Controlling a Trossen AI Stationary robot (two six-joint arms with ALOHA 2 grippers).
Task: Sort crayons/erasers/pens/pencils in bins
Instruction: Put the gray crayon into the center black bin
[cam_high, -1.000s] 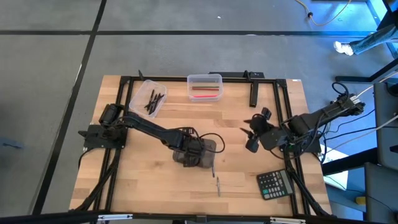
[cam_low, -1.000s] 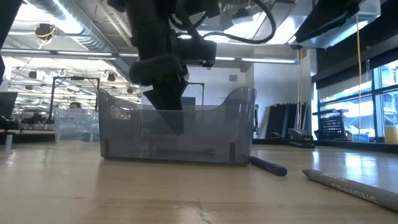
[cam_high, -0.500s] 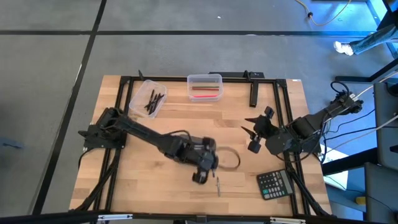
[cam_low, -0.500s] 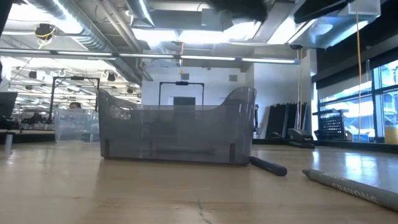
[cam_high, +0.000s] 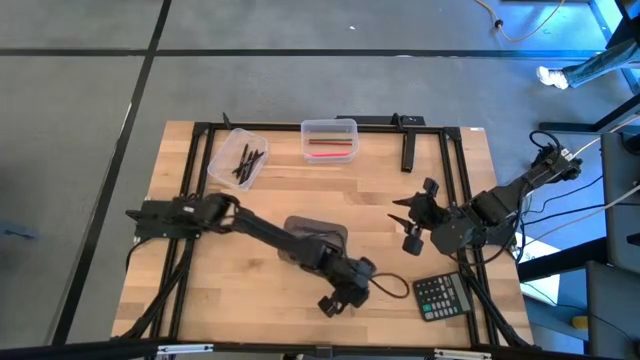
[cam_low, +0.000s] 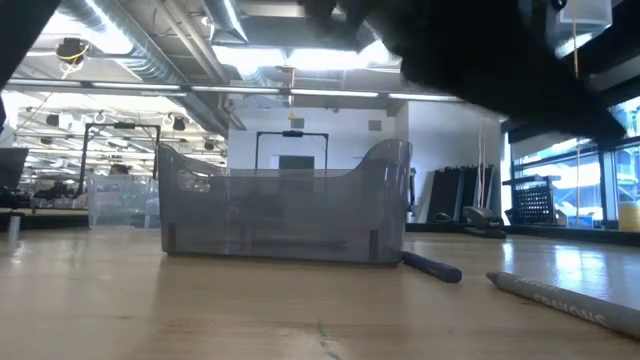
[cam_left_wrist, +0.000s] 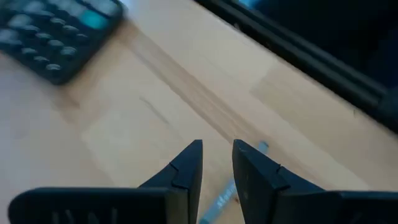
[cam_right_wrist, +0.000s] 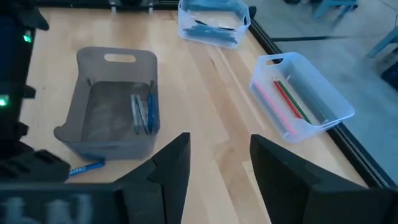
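The left gripper (cam_high: 335, 300) is stretched out low over the front part of the table (cam_high: 250, 290), with its arm running across the wood from the left edge. In the left wrist view its two dark fingers (cam_left_wrist: 186, 168) stand close together with only a narrow gap, and nothing is held between them. Just below and beyond the fingertips lies a grey crayon (cam_left_wrist: 227, 194) on the wood, not touched by them. The black calculator (cam_high: 441, 296) lies to the side of this gripper, a little apart.

Behind the left gripper, under its forearm, stands the smoky grey bin (cam_high: 318, 234). In the right wrist view this bin holds a few bluish sticks (cam_right_wrist: 143, 113), lying side by side on its floor. A blue crayon (cam_right_wrist: 86, 168) lies on the table just outside the bin's wall. In the low view a dark pen (cam_low: 432, 267) lies against the foot of the grey bin, and the grey crayon is nearer to the camera.

The right gripper (cam_high: 412, 217) waits above the right side of the table, its fingers partly open and empty. Well beyond it, at the far edge of the table, stand two clear bins: one (cam_high: 243, 157) contains dark sticks, and the other (cam_high: 329, 139) contains red and pink ones.
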